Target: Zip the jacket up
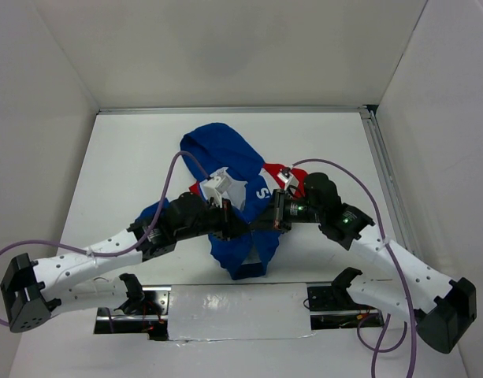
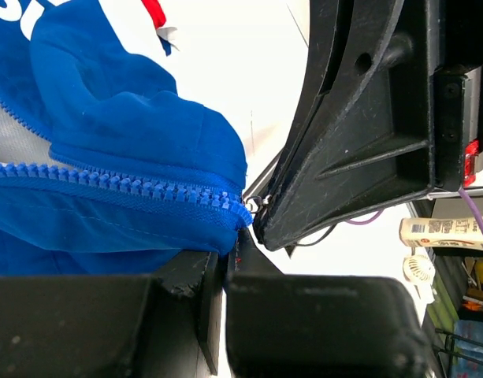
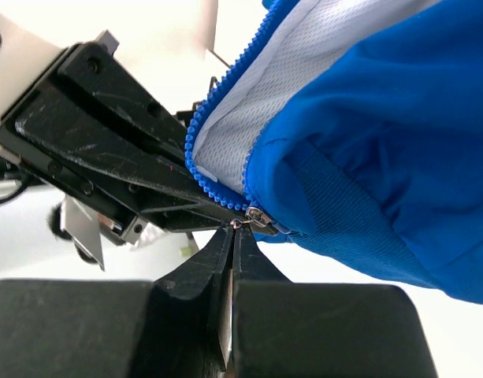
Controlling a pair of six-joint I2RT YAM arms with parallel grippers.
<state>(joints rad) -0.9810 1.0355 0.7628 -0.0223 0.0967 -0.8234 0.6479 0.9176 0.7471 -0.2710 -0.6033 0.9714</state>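
Jacket point(image 1: 225, 157) lies mid-worktop point(image 1: 131, 157), hood twd the far edge, hem twd the near edge, blue w/ red and white panels. Only part of the white chest print shows. Zip teeth point(image 2: 123, 185) are apart along most of the front, w/ pale mesh lining showing between them in the right wrist view. The slider point(image 3: 261, 216) sits at the hem end.

Right tool point(image 3: 232, 240) has its fingers pressed together on the small metal zip pull point(image 3: 238, 224), just beside the slider. Left tool point(image 2: 228, 264) is also pressed together, pinching blue fabric at the hem corner right under the end of the teeth. The two tools nearly touch, tip to tip, over the jacket's lower front, left tool point(image 1: 228, 223) coming from the left and right tool point(image 1: 265, 219) from the right.

Both wrists cover the chest panels in the top view. The right tool's black body fills the right half of the left wrist view.

A purple cable point(image 1: 174, 177) loops over the jacket's left side. A silver tape strip point(image 1: 233, 311) runs along the near edge. A bottle point(image 2: 446, 232) stands off the worktop, beyond it.
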